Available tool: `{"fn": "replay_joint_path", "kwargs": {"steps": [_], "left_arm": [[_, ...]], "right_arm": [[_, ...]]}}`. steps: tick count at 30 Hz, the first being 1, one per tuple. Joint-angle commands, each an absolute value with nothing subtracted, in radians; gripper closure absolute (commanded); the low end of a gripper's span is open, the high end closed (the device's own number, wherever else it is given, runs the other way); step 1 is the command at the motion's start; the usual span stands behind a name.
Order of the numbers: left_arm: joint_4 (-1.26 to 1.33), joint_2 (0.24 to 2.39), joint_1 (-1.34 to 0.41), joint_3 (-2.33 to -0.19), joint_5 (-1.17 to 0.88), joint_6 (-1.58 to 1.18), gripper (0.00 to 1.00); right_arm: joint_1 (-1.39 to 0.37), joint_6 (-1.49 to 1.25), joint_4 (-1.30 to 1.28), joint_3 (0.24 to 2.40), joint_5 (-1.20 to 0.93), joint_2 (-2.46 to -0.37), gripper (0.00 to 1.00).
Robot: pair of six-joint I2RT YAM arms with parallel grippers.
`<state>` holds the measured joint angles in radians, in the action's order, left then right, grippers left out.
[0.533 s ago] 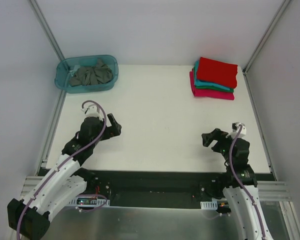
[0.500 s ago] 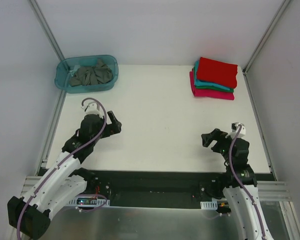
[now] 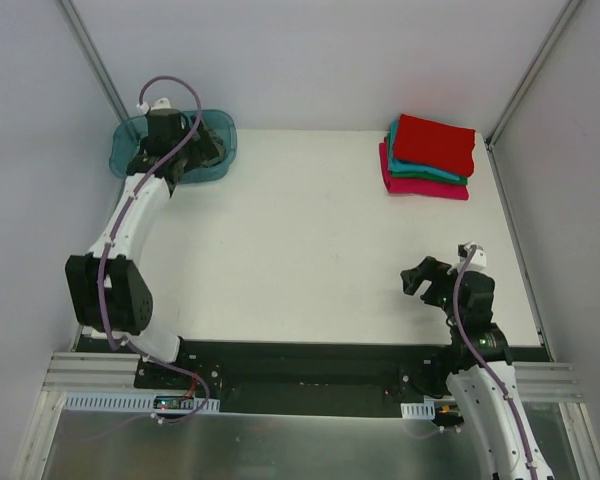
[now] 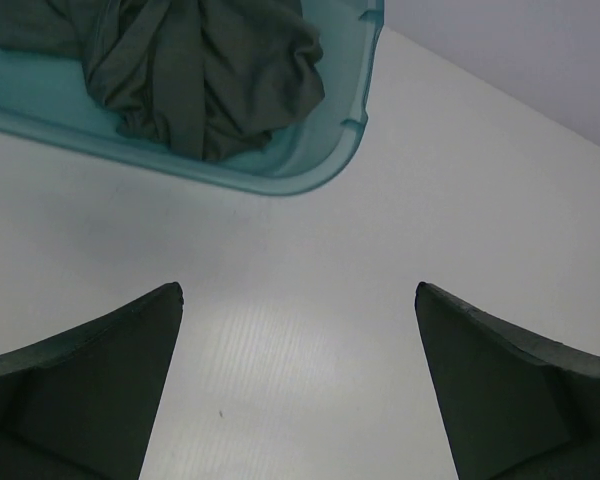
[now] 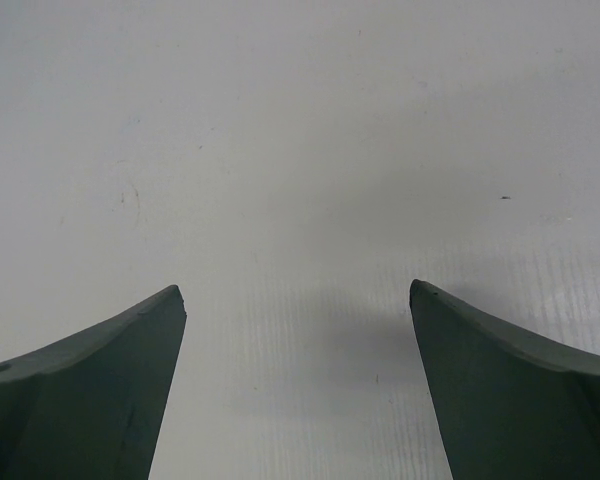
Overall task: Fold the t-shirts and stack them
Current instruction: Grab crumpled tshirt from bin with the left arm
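Stacked far right: four folded shirts [image 3: 428,158]. In tub [image 4: 280,180] far left: grey shirt [image 4: 200,70], unfolded. Both jaws open, empty.

In the left wrist view the dark grey t-shirt [image 4: 210,70] and the tub [image 4: 310,176] run off the top edge, so neither shows whole. From above, the left arm [image 3: 130,212] covers most of that tub and the cloth in it. In the stack, the red t-shirt [image 3: 435,143] leaves only edges of the teal t-shirt [image 3: 430,177] and magenta t-shirt [image 3: 425,190] showing.
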<state>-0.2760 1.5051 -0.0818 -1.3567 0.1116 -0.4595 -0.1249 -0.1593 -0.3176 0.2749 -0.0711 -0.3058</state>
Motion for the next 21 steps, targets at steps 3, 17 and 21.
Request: {"fn": "replay_joint_path", "kwargs": {"steps": [3, 17, 21], "left_arm": [[-0.328, 1.777, -0.045, -1.713, 0.19, -0.333, 0.01], [-0.379, 2.489, 0.052, -2.425, -0.081, -0.371, 0.01], [-0.35, 2.571, 0.051, -2.437, -0.077, -0.42, 0.01]], "right_arm": [[-0.127, -0.12, -0.262, 0.339, -0.055, -0.345, 0.04], [-0.13, -0.124, -0.238, 0.456, -0.064, -0.515, 0.04], [-0.13, -0.117, -0.23, 0.454, -0.034, -0.537, 0.04]]}}
